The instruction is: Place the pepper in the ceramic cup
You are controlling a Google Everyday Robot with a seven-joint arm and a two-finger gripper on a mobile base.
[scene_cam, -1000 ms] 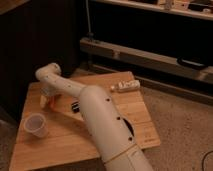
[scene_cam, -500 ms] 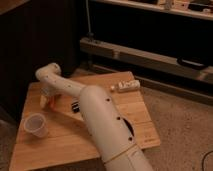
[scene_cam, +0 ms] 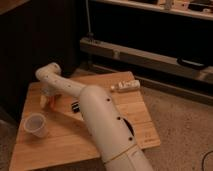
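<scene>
The white ceramic cup (scene_cam: 36,125) stands upright at the front left of the wooden table (scene_cam: 140,107). Just behind it, a small orange piece, the pepper (scene_cam: 45,102), shows right under my gripper (scene_cam: 48,96) at the table's back left. My white arm reaches from the lower right across the table to that spot, and its wrist hides most of the gripper and of the pepper. The gripper sits a short way behind and slightly right of the cup.
A small pale bottle (scene_cam: 125,86) lies on its side near the table's back right edge. A short black object (scene_cam: 76,106) lies beside my arm at mid-table. A dark cabinet and a low metal rail stand behind the table.
</scene>
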